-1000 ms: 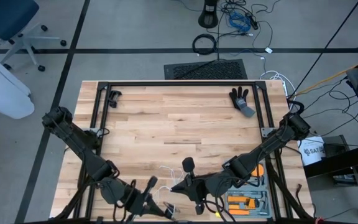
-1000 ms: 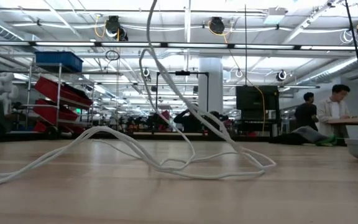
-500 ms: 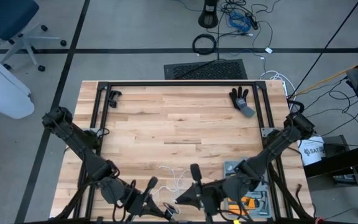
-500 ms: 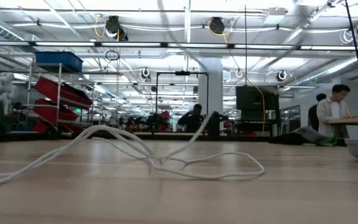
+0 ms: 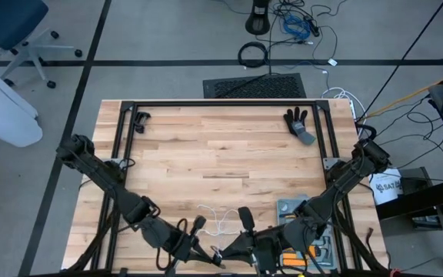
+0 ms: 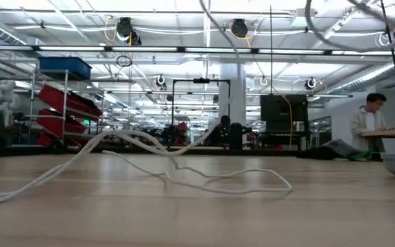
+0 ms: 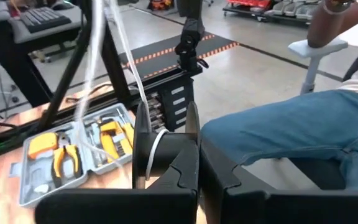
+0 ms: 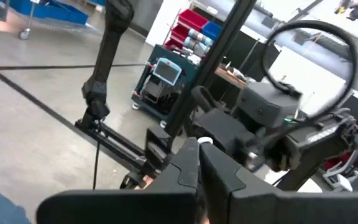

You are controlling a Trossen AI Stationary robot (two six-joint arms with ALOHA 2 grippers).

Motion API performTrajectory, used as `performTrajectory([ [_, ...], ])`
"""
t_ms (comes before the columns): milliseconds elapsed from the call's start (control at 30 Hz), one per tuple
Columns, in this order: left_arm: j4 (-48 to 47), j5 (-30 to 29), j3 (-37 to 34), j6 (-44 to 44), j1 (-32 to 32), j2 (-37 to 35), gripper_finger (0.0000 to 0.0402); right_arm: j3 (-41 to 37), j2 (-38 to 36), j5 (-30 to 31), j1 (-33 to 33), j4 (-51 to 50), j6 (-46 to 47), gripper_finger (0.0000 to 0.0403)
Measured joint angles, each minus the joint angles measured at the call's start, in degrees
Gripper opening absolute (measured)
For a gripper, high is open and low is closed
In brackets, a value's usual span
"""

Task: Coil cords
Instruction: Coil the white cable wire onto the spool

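Wooden tabletop (image 5: 221, 154) with tool case (image 5: 314, 246) at near right edge; loose white cord (image 5: 214, 223) in loops near front centre, running to black reel (image 7: 160, 152) clamped in closed left end effector (image 7: 199, 180); right end effector (image 8: 199, 165) closed, white cord pinched at its fingertips

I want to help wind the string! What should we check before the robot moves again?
1. Reel held by left end effector: ok, clamped on it.
2. White cord joined to reel: ok, a strand wraps it.
3. Cord loose on table: not ok, loops still lie there.
4. Right end effector holding cord: ok, pinched at its fingertips.
5. Tool case clear of cord: cannot tell.
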Motion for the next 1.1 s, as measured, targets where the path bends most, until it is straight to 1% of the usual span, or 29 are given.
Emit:
performTrajectory([
  [267, 3.7, 4.9, 0.0, 0.0, 1.9, 1.6, 0.0002, 0.1, 0.3, 0.1, -1.8, -4.3, 2.9, 0.0000],
  [467, 4.7, 5.6, 0.0, 0.4, 2.1, 1.6, 0.0002, 0.1, 0.3, -0.5, -2.7, -7.6, 6.0, 0.0000],
  [667, 7.5, 5.6, 0.0, 2.0, 2.2, 1.6, 0.0002, 0.1, 0.3, -4.3, -3.1, -8.7, 8.1, 0.0000],
  [833, 9.3, 7.0, 0.0, 3.7, 2.1, 1.6, 0.0002, 0.1, 0.3, -5.8, -3.5, -10.0, 9.5, 0.0000],
  [1000, 10.9, 7.0, 0.0, 5.7, 1.6, 1.6, 0.0002, 0.1, 0.4, -10.5, -4.5, -11.1, 11.9, 0.0000],
  [1100, 11.3, 7.0, 0.0, 7.1, 1.5, 1.6, 0.0002, 0.1, 0.9, -12.7, -5.0, -10.1, 12.3, 0.0000],
])
